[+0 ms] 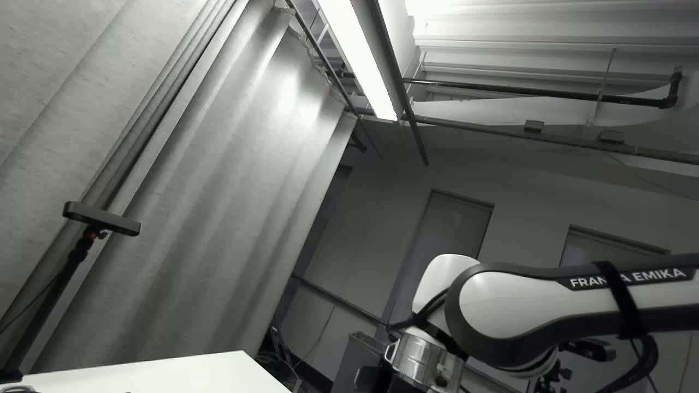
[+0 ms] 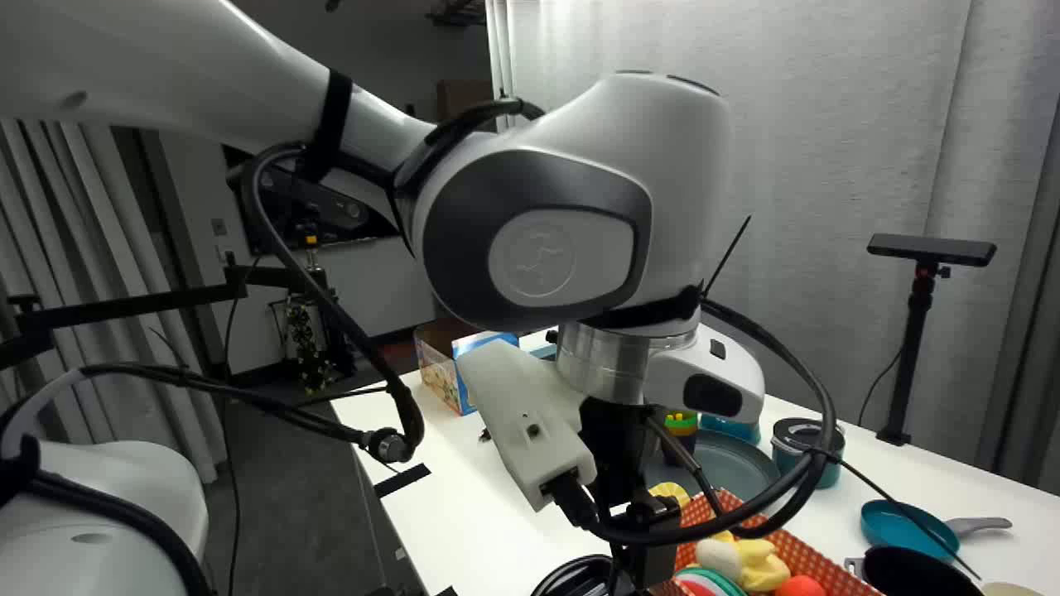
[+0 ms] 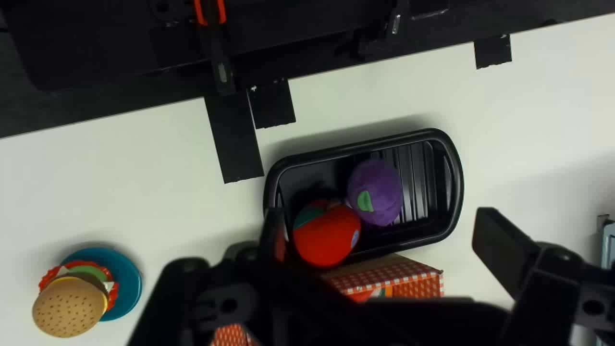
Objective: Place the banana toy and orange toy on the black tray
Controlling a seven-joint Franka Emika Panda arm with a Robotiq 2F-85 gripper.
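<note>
black tray point(image 3: 414, 182) we see near the centre of the wrist view, with red toy point(image 3: 326, 235) and purple toy point(image 3: 377, 194) inside; the fingers point(image 3: 504, 250) are spread apart.

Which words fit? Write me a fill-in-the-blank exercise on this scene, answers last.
The round toy beside the red toy in the black tray is ____.
On the blue plate stands a toy ____.
In the wrist view, the gripper is ____ rather than closed.
In an exterior view, the second word lettered on the arm is ____.
Missing words: purple; burger; open; EMIKA.
</note>
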